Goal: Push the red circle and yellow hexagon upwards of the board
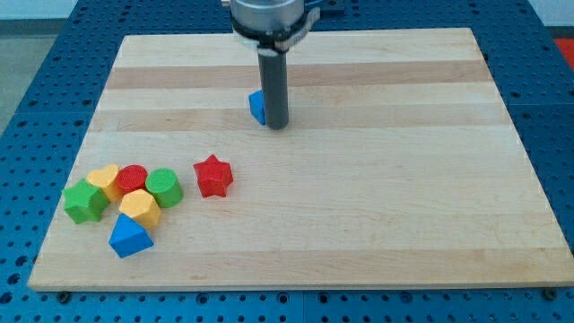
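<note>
The red circle [133,178] lies in a cluster at the view's lower left of the wooden board [359,206]. The yellow hexagon [140,207] sits just below it, touching. My tip [277,125] is far up and to the right of them, near the board's upper middle. It stands right against a blue block [257,106], which is partly hidden behind the rod on its left side.
Around the two blocks in the cluster lie a yellow heart [105,180], a green star [85,201], a green circle [164,187] and a blue triangle [130,237]. A red star [213,175] lies a little to the cluster's right.
</note>
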Controlling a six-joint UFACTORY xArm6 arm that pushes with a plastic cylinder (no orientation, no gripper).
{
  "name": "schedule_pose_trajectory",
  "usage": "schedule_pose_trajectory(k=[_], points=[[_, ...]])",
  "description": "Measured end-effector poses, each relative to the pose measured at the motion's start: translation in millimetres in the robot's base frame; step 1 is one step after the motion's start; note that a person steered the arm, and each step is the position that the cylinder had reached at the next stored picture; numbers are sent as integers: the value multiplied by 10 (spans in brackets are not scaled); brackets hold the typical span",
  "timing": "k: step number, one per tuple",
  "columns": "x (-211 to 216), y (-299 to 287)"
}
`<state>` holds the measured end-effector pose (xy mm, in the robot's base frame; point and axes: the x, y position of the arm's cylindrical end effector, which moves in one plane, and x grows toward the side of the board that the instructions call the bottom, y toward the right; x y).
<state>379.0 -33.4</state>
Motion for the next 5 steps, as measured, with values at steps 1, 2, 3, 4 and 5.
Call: schedule_pose_trajectory(k=[1,2,3,4,5], points=[[-37,54],[611,359],[1349,244],[1752,-319],[1880,-1025]])
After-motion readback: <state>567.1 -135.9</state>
